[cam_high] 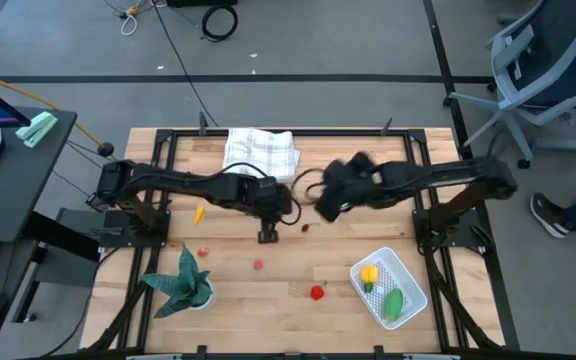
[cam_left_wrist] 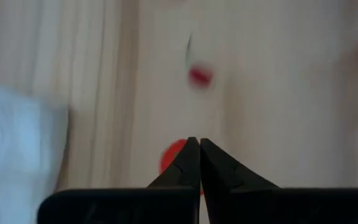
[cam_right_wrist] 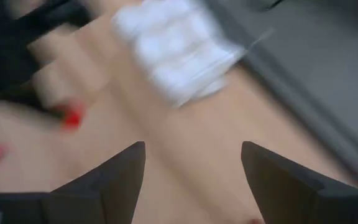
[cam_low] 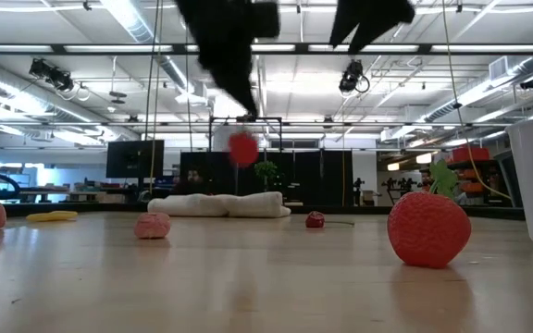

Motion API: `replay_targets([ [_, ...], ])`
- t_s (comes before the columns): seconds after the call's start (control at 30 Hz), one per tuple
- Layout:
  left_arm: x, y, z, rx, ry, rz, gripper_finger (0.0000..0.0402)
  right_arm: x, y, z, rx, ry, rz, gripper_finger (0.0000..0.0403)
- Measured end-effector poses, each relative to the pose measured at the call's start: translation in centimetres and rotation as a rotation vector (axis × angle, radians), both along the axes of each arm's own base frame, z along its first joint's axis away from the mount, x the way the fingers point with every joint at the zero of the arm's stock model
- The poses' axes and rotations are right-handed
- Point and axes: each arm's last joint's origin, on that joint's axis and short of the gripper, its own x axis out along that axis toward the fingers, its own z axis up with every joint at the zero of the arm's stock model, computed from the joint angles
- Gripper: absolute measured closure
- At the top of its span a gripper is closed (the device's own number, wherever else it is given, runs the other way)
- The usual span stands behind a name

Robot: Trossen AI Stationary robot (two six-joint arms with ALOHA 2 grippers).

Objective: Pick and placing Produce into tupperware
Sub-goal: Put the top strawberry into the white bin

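Note:
My left gripper [cam_high: 268, 236] hangs over the table's middle, shut on a small red produce piece [cam_low: 242, 148]. My right gripper [cam_high: 325, 205] hovers just to its right, open, touching nothing; its fingers [cam_right_wrist: 126, 171] stand wide apart. The white tupperware [cam_high: 409, 276] sits near the right front with a yellow piece [cam_high: 369, 274] and a green piece [cam_high: 394, 303] lying in it. Loose on the wood lie a red strawberry [cam_high: 316, 292], a pink piece [cam_high: 258, 264], a reddish piece [cam_high: 203, 250], a yellow piece [cam_high: 198, 213] and a small red stemmed piece [cam_high: 305, 227]. My left gripper pinches the small red piece [cam_left_wrist: 171, 155] between its two shut fingers, coming from above and pointing down. The piece shows beside and behind the fingertips [cam_left_wrist: 194, 158]. It hangs below the fingers, lifted clear of the table.
A white checked folded cloth [cam_high: 260, 152] lies at the far middle. A green spiky potted plant [cam_high: 183, 285] stands at the near left. Black frame rails [cam_high: 438, 250] run along the table's sides. Bare wood shows between the strawberry and the tupperware.

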Motion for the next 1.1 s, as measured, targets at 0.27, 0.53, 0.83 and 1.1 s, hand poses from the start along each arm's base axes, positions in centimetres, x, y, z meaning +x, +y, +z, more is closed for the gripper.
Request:
replay_targets([
  [0.27, 2.6, -4.3, 8.2, -0.078, -0.455, -0.071, 0.04, -8.2, -2.3, 6.5, -0.194, -0.235, -0.178, 0.0128],
  [0.53, 7.6, -5.8, 9.4, -0.139, -0.751, -0.101, 0.04, -15.5, -3.7, 9.9, -0.197, -0.441, -0.274, 0.0128],
  [0.83, 16.2, -9.6, 4.0, -0.317, -0.712, -0.333, 0.04, -17.9, -3.7, 10.2, -0.142, -0.481, -0.282, 0.0128],
  [1.1, 20.2, -12.3, -1.2, -0.43, -0.671, -0.453, 0.04, -15.9, -3.5, 7.2, -0.049, -0.355, -0.261, 0.0128],
])
